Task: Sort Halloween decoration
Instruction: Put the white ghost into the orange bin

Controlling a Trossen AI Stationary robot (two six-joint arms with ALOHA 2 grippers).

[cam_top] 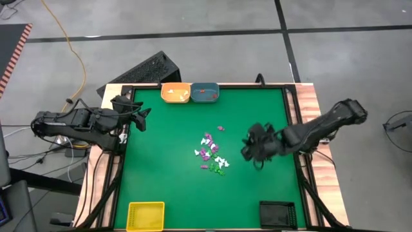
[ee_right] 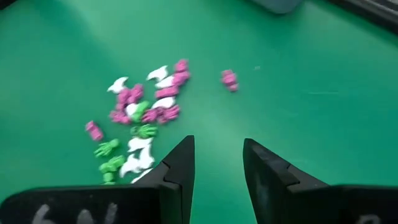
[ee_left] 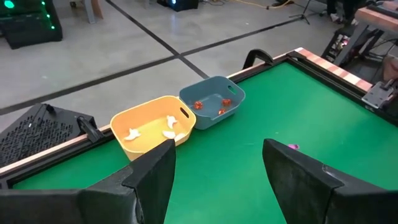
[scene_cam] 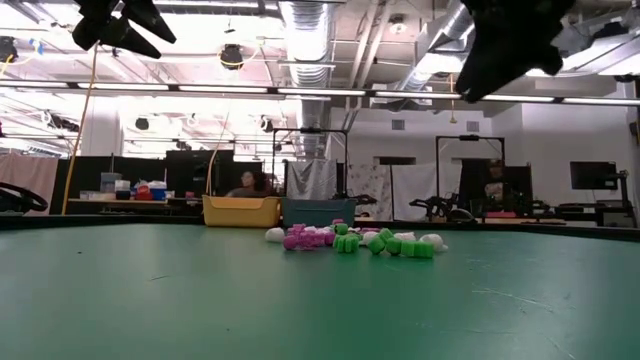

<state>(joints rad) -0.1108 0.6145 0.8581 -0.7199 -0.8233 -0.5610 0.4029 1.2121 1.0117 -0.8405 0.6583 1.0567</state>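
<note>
Risk: snagging two trinkets (cam_top: 212, 155) at once, since packed tight mid-bench in one heap of white, purple and green, with one purple stray beside. Right gripper (ee_right: 217, 163) just right of heap, above it, fingers narrowly apart, empty. Left gripper (ee_left: 217, 168) near left edge, wide, empty.

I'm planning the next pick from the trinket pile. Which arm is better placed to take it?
Right. The right gripper hovers open just beside the pile of trinkets mid-table, which is on the left in its wrist view. The left gripper waits open at the table's left edge, facing the orange tray and blue tray.
</note>
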